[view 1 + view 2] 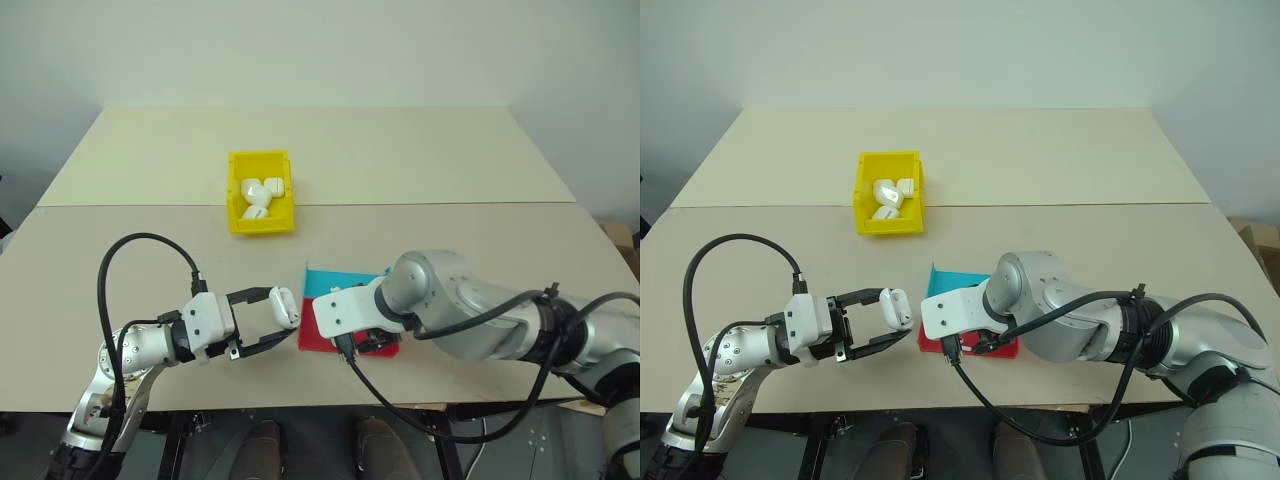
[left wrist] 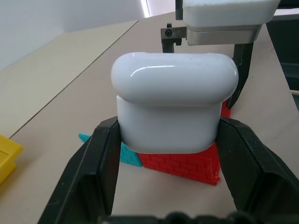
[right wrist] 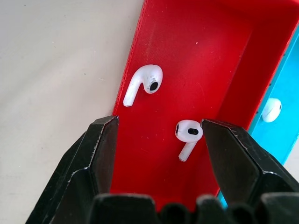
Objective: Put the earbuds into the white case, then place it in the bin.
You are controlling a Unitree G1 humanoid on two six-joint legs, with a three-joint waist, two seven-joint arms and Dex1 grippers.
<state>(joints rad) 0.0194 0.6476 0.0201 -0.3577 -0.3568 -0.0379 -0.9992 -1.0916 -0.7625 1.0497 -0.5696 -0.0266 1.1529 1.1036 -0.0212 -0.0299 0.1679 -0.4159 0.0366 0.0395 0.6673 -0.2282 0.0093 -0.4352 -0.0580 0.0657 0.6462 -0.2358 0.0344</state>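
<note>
Left gripper (image 1: pixel 282 322) clamps the glossy white rounded case (image 1: pixel 285 307); right gripper (image 3: pixel 159 140) hangs spread over two tiny white stemmed earbuds (image 3: pixel 188 133) in the flat red tray (image 3: pixel 196 56).

We identify this as a robotics test bench in a lab rather than a home or shop: two plain beige flat-topped tables (image 1: pixel 420 160) are butted together against a bare white wall (image 1: pixel 320 50), with nothing decorative on them. On the tables we see only a sparse staged set of props: a small bright yellow plastic open-top bin (image 1: pixel 261 192) and flat red (image 3: pixel 187 70) and blue (image 1: pixel 335 282) plastic trays, the red one with a 3D-printed brick-pattern wall.
</note>
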